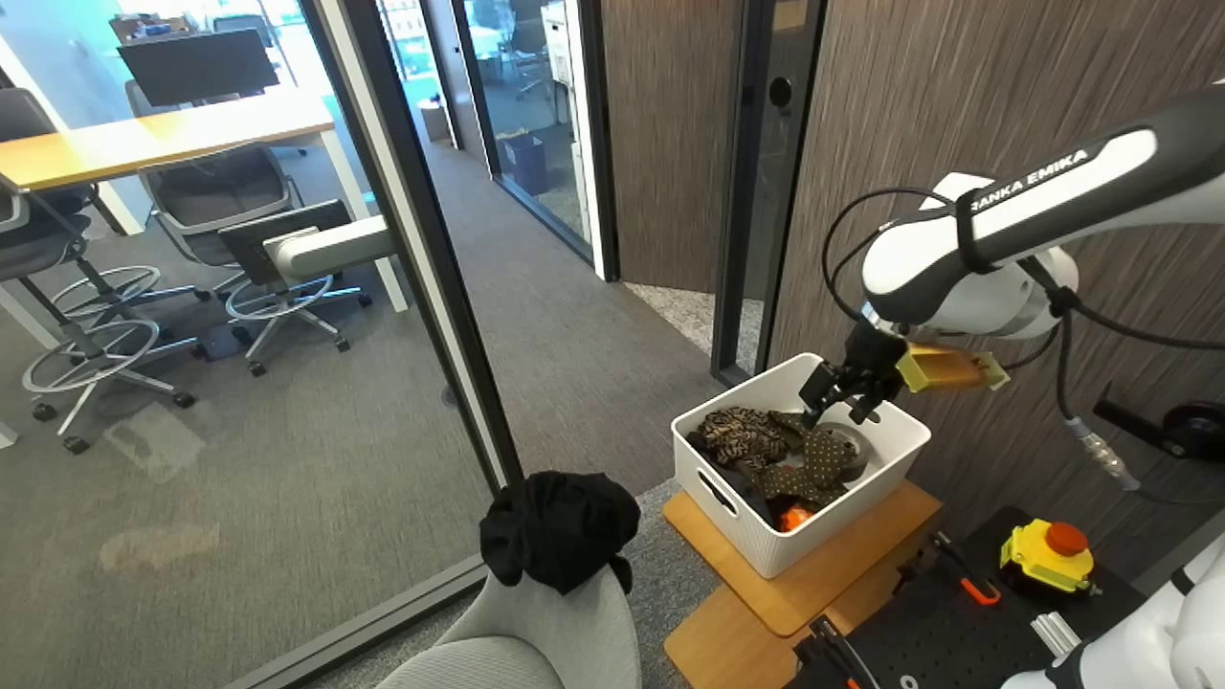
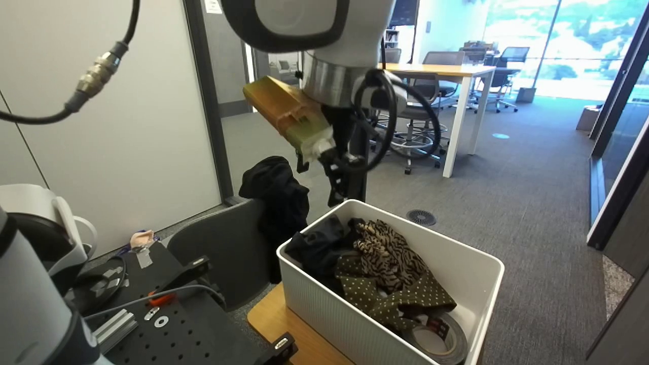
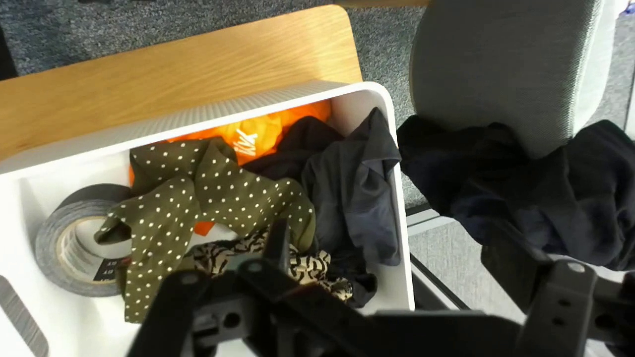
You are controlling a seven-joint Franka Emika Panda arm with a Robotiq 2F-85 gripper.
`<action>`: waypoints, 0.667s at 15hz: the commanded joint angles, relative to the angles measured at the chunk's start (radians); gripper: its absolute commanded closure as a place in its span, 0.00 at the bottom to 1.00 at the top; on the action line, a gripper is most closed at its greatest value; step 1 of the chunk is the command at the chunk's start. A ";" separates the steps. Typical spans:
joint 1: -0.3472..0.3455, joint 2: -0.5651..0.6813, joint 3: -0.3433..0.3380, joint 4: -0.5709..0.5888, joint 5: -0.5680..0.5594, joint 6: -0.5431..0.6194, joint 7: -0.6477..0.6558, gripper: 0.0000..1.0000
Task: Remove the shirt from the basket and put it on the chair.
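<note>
The white basket (image 1: 842, 512) (image 2: 324, 309) (image 3: 405, 258) holds an olive dotted garment (image 2: 431, 294) (image 3: 243, 193), a tiger-striped cloth (image 1: 742, 435) (image 2: 388, 253) and a dark cloth (image 2: 319, 248) (image 3: 352, 198). I cannot tell which is the shirt. A black garment (image 1: 560, 526) (image 2: 279, 192) (image 3: 536, 188) hangs over the back of the grey chair (image 1: 574, 632) (image 2: 223, 253) (image 3: 491, 69). My gripper (image 1: 840, 413) (image 2: 319, 183) (image 3: 394, 255) is above the basket's contents in an exterior view, fingers wide apart, nothing between them.
An orange item (image 1: 796, 518) (image 3: 263, 134) and a tape roll (image 2: 456, 339) (image 3: 54, 248) lie in the basket. The basket stands on a wooden board (image 1: 694, 522). A black pegboard (image 1: 933, 622) with a yellow emergency stop (image 1: 1043, 555) is beside it. A glass partition (image 1: 421, 239) stands behind the chair.
</note>
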 commanded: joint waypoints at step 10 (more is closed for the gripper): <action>-0.042 0.467 0.106 0.180 0.350 0.049 -0.321 0.00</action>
